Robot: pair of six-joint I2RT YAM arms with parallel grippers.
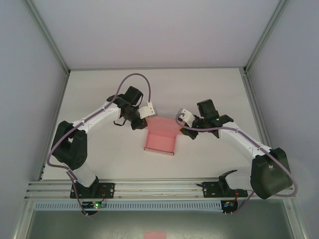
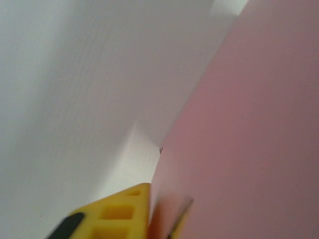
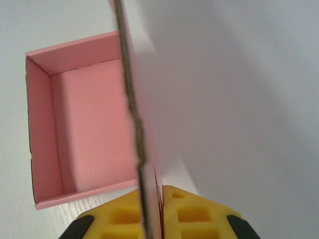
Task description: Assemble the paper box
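Note:
The pink paper box [image 1: 160,142] lies at the middle of the table as an open tray, its lid flap standing up along the far side. My left gripper [image 1: 148,115] is shut on the flap's far-left corner. In the left wrist view the pink card [image 2: 249,124] runs between the yellow fingers [image 2: 119,214] of that gripper [image 2: 159,219]. My right gripper [image 1: 180,119] is shut on the flap's far-right corner. In the right wrist view the card's edge [image 3: 130,99] is pinched by that gripper [image 3: 155,219], with the tray [image 3: 89,129] to its left.
White table [image 1: 99,99] ringed by white walls and aluminium frame posts. A rail [image 1: 159,186] with both arm bases runs along the near edge. A small pink rectangle [image 1: 154,235] lies below the rail at the frame's bottom.

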